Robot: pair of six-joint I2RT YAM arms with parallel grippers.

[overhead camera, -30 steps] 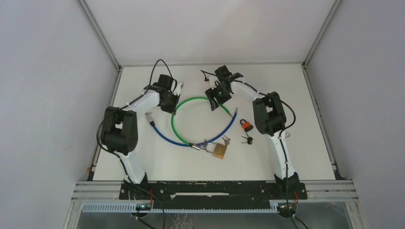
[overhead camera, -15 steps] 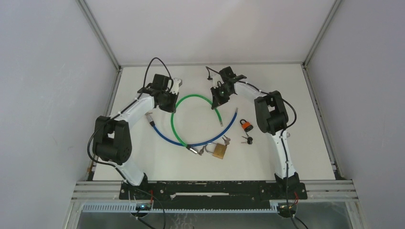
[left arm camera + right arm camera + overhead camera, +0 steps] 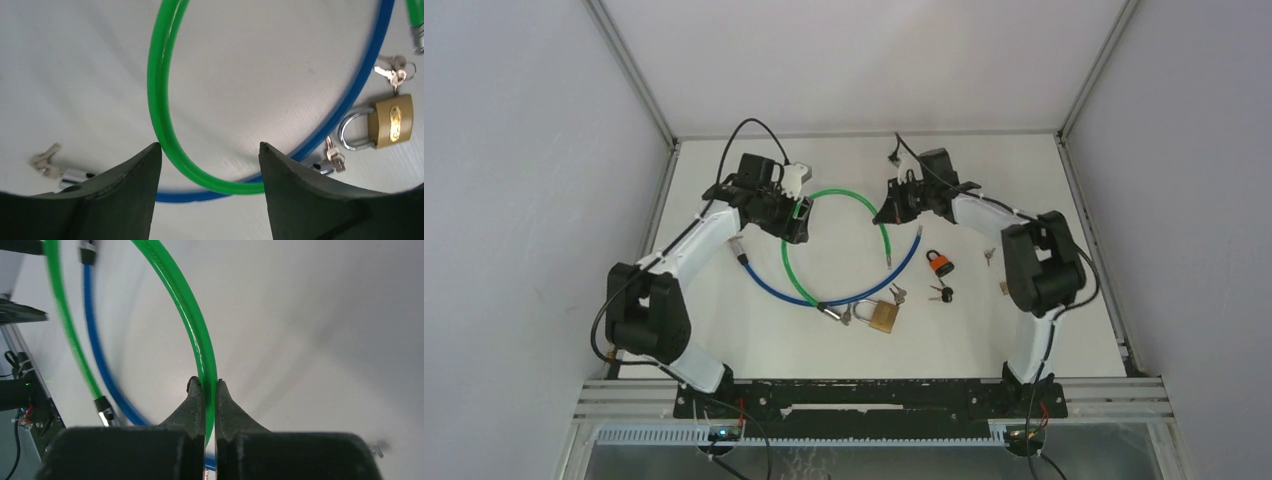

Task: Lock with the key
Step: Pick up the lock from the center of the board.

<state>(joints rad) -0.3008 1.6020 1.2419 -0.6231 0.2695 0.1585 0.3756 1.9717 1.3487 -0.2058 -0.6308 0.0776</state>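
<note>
**Right pincer** (image 3: 206,386): jaws together, clamped on the green cable (image 3: 197,335) a short way from its metal-tipped free end. This hold gives me control of that end, which I judge must be steered toward the lock.

**Left pincer** (image 3: 210,149): jaws apart, nothing held. It hangs over the opposite side of the green loop, and the cable runs under the gap between the fingers. Whether the cable touches them I cannot tell. I judge this a standby position, close enough to steady the loop if the right arm's pull shifts it.

**Lock:** the brass padlock (image 3: 884,316) lies flat near the front of the tabletop (image 3: 1064,330), well apart from both pincers. Its keys (image 3: 897,294) lie just beside it. The blue cable (image 3: 772,289) and the green one cross to the left of its shackle, clear of it. A small orange padlock (image 3: 939,263) and a black-headed key (image 3: 942,293) lie near, to the right.

**Status:** no key is held, but keys sit in the lock barrels of both cables, and locking is not yet begun.

**Caution:** the cable looks springy and may twist out of a narrow grip.
</note>
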